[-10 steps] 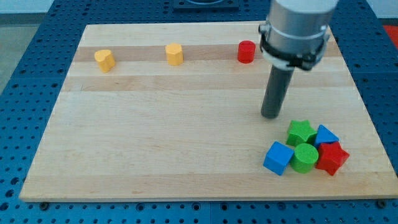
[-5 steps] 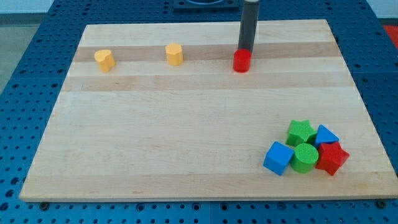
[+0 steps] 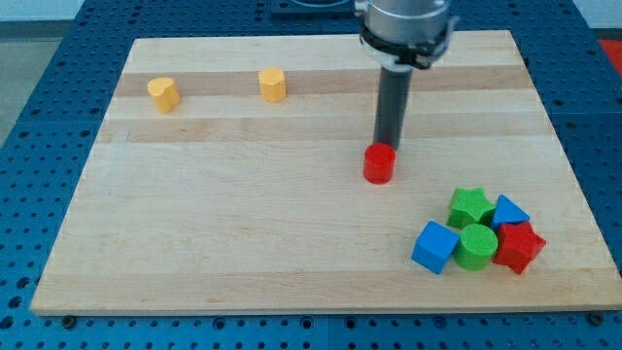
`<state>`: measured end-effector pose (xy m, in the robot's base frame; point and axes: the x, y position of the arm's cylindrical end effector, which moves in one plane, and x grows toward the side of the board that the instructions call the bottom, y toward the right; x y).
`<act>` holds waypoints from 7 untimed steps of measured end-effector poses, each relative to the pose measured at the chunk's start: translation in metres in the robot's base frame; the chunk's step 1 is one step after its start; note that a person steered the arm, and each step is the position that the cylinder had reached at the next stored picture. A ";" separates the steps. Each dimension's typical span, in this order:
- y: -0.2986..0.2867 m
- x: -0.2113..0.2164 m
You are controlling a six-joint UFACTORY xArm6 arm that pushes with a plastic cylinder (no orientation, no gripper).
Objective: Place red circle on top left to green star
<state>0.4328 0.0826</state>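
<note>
Upright, red circle (image 3: 379,163) on its flat base, my tip (image 3: 388,146) touching its top edge, up-left of green star (image 3: 470,206).

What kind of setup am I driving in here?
Likely a lab tabletop rig: a wooden board on a blue perforated bench, with small coloured blocks. My tip sits just above the red circle, up-left of the green star.

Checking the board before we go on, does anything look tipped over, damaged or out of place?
Nothing stands out. My tip sits just above the red circle, and the green star is upright in its cluster.
</note>
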 end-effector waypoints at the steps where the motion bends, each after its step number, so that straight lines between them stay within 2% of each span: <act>1: -0.008 -0.007; 2: -0.049 -0.023; 3: -0.074 -0.002; 5: 0.020 0.061; 6: 0.014 0.050; 7: 0.010 0.010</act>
